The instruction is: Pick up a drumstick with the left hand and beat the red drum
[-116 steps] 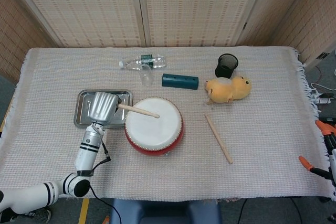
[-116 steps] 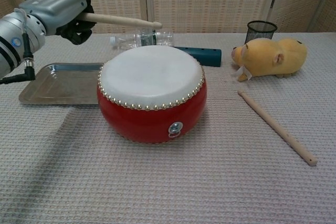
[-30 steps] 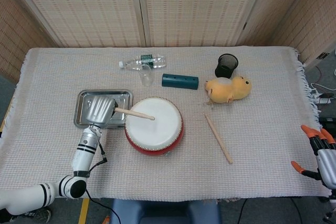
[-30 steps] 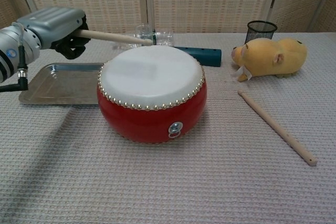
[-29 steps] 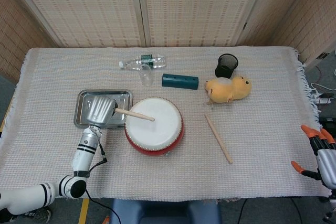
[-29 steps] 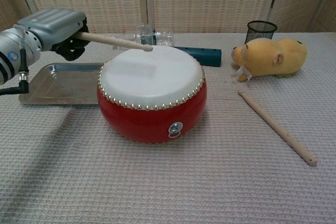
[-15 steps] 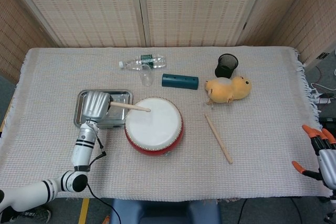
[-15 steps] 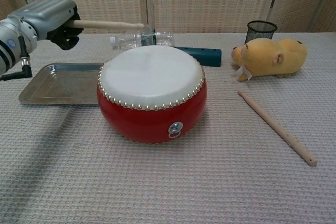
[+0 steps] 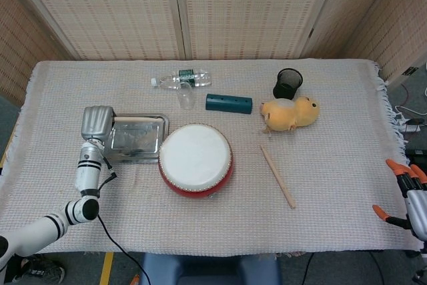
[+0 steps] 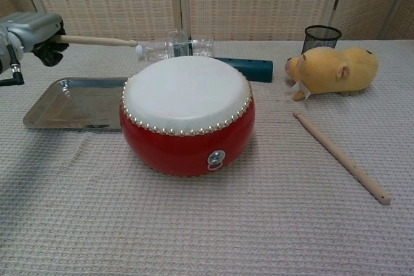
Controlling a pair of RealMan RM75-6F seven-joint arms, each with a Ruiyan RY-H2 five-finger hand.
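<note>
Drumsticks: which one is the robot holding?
The drumstick gripped by the left hand, up over the metal tray. The other drumstick lies on the cloth, right of the red drum.

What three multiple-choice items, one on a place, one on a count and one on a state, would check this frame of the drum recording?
1. Where does the loose drumstick lie?
A. on the cloth to the right of the red drum
B. in the metal tray
C. across the drum head

2. How many drumsticks show?
A. one
B. two
C. three

3. What is the left robot hand doing?
A. resting open on the tray
B. holding a drumstick in the air over the tray
C. pressing a stick onto the drum head

Answers:
1. A: the head view shows it on bare cloth, apart from the drum.
2. B: one held, one on the cloth.
3. B: the chest view shows the stick raised, its tip left of the drum.
</note>
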